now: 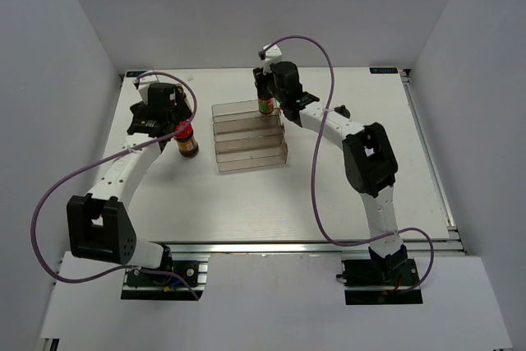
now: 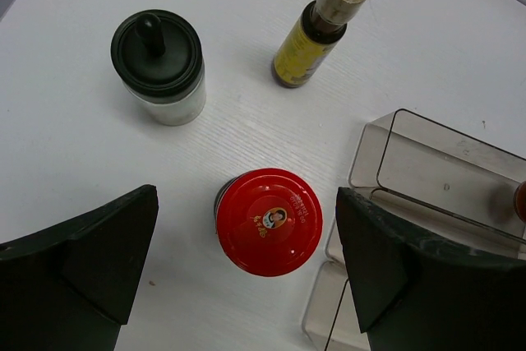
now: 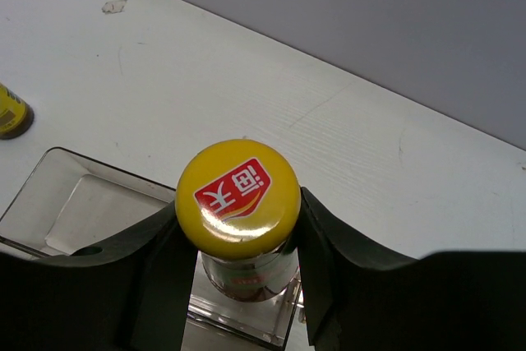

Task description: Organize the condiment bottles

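The tall red-sauce bottle with a yellow cap stands upright with its base at the right end of the rear step of the clear rack. My right gripper is shut on its neck just under the cap. From above, that bottle and the right gripper are at the rack's back edge. The red-lidded dark jar stands on the table left of the rack. My left gripper is open above it, one finger on each side, apart from it. The jar also shows in the top view.
A black-topped white shaker and a slim brown yellow-labelled bottle stand on the table beyond the jar. The slim bottle shows at the right wrist view's left edge. The stepped rack sits mid-table. Grey walls enclose the table.
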